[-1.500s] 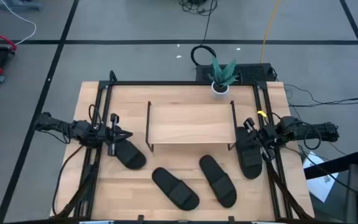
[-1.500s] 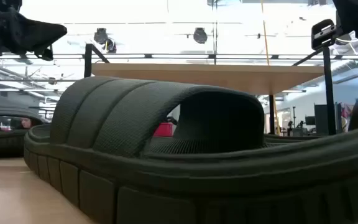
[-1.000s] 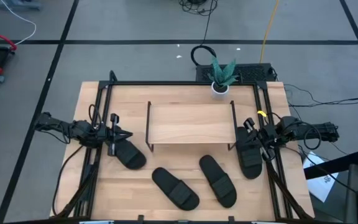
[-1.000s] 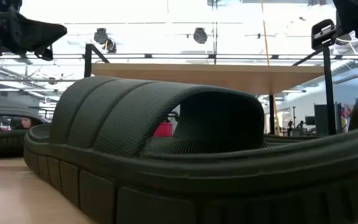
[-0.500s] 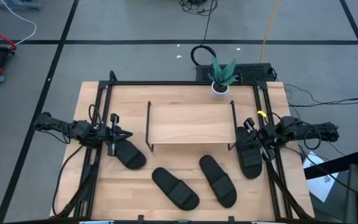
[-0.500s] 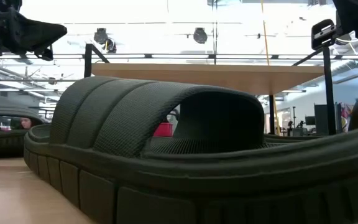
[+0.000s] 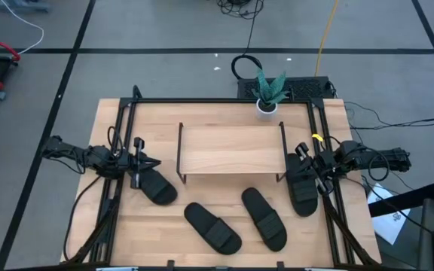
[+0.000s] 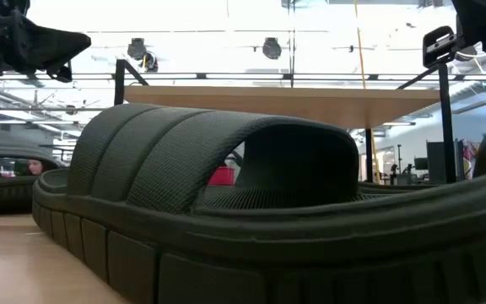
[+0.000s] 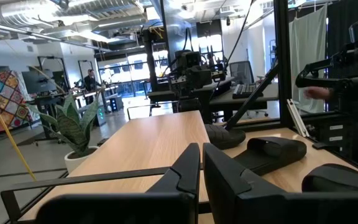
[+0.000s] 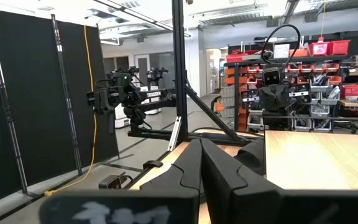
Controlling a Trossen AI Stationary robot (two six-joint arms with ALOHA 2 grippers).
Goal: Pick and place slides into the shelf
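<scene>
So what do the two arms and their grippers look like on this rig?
Both arms are dark, nearly black, thin jointed links with loose black cables looping along them. The left gripper and the right gripper each end in two flat, tapered black fingers. The frame rail beside the right arm carries a small yellow tag. No other markings are readable.

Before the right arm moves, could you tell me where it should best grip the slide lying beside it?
Probably the outer sole edge behind the strap. That slide lies flat, lengthwise beside the shelf. The right gripper, fingers shut, hovers near its far end, so open, then come down from above.
</scene>
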